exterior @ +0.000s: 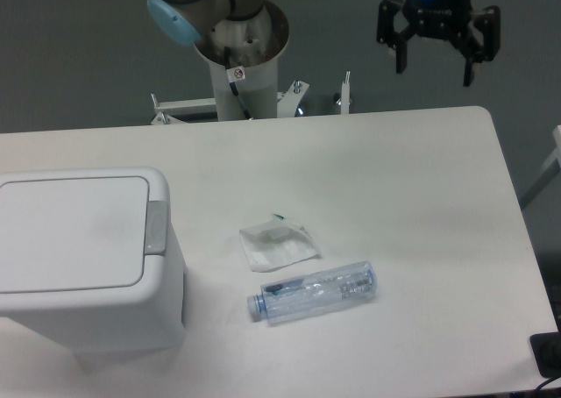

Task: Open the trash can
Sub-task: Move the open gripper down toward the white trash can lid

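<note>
The trash can [83,266] is a large boxy white bin at the left front of the table. Its flat lid [70,231] lies shut, and the grey push-button latch [156,227] sits on the lid's right edge. My gripper [436,72] hangs open high above the table's far right edge, well away from the bin, with nothing between its black fingers.
A clear plastic bottle [314,292] lies on its side right of the bin. A crumpled white wrapper [277,244] lies just behind it. The arm's base column [241,65] stands at the table's back edge. The white table [421,205] ends at the right.
</note>
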{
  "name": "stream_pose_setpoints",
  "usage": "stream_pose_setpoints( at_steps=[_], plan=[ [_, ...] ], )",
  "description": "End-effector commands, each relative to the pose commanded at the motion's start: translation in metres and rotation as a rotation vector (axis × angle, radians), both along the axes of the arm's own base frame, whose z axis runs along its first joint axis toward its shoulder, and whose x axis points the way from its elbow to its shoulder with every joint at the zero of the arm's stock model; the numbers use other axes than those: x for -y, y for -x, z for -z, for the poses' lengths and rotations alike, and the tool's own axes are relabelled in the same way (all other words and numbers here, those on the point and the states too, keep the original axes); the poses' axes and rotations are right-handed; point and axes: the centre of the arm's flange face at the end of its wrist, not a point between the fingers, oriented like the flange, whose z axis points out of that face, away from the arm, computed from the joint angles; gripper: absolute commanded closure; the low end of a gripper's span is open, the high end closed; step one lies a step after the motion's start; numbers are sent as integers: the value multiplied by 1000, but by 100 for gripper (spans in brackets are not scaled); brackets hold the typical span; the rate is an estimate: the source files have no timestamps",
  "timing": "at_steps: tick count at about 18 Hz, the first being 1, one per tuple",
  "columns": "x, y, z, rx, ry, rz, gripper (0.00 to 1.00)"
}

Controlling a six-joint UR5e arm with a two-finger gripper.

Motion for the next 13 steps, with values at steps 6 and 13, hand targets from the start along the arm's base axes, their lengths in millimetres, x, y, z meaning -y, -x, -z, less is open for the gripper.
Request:
stream_pose_setpoints(
  at_steps=[6,13],
  plan=[
    [-13,-8,1,39,-67,-119,0],
    [-81,-23,22,127,-143,-314,0]
  ],
)
